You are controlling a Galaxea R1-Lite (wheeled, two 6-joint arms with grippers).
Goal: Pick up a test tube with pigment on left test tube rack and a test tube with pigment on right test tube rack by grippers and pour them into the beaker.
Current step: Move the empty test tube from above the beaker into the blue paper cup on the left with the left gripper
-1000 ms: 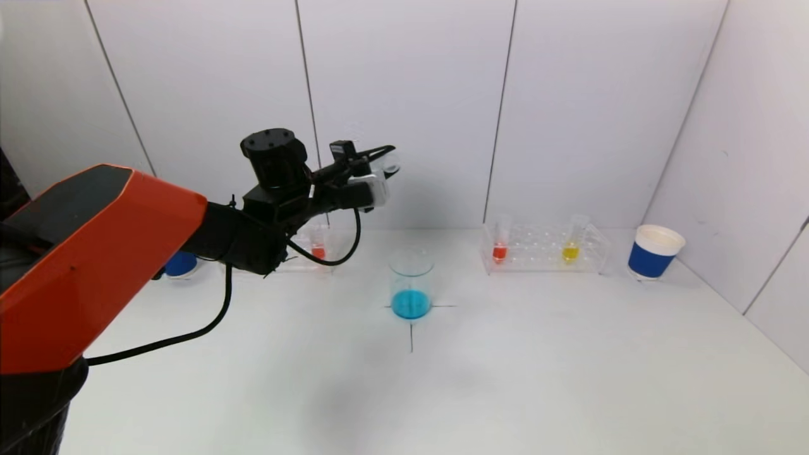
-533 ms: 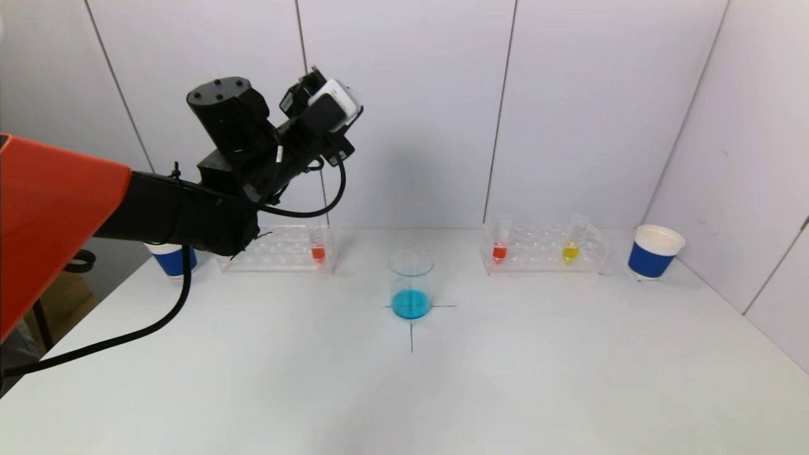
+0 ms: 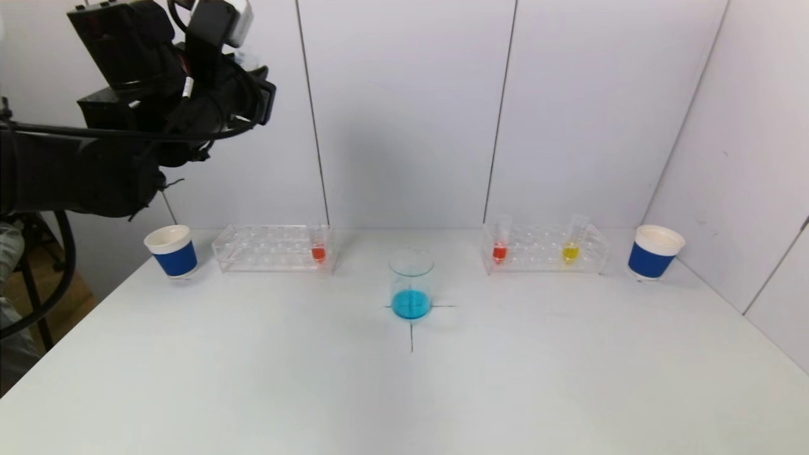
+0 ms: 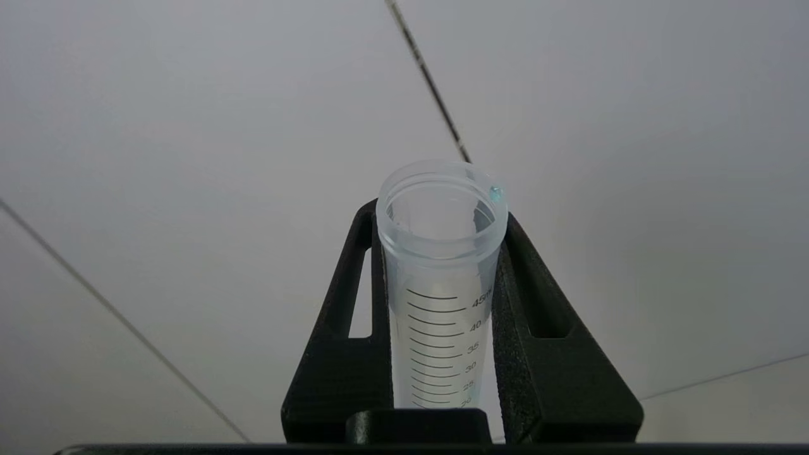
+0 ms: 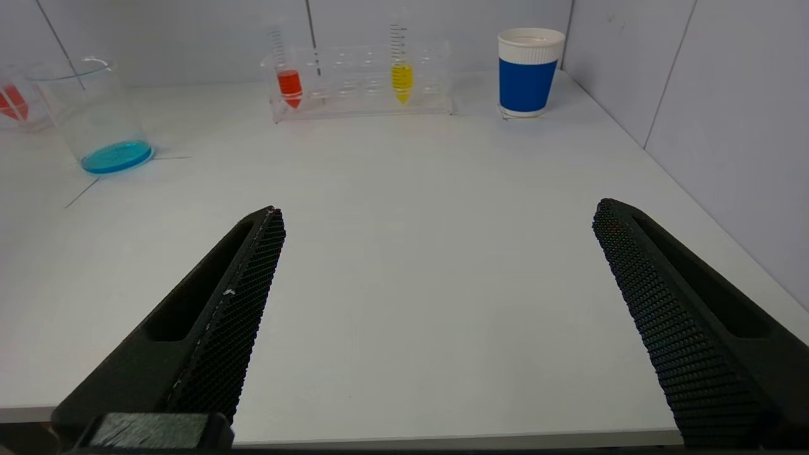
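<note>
The right gripper (image 5: 436, 316) hangs low over the near edge of the white table (image 3: 505, 379), its black textured fingers (image 5: 234, 303) spread wide around nothing. At table centre stands the clear glass beaker (image 3: 411, 281) with blue liquid in its bottom, on a black cross mark. Beyond it at about 10 o'clock lies the clear left test tube rack (image 3: 272, 248) with one red-filled tube (image 3: 318, 246); a blue paper cup (image 3: 172, 252) stands at the rack's 9 o'clock. At the beaker's 2 o'clock the clear right test tube rack (image 3: 543, 248) carries a red-pigment tube (image 3: 500, 240) and a yellow-pigment tube (image 3: 572, 240), with a second blue paper cup (image 3: 655, 252) at its 3 o'clock. High at the beaker's 11 o'clock, the left gripper (image 4: 442, 253) clamps a clear graduated plastic test tube (image 4: 441, 278), emptied, a blue droplet on its rim.
</note>
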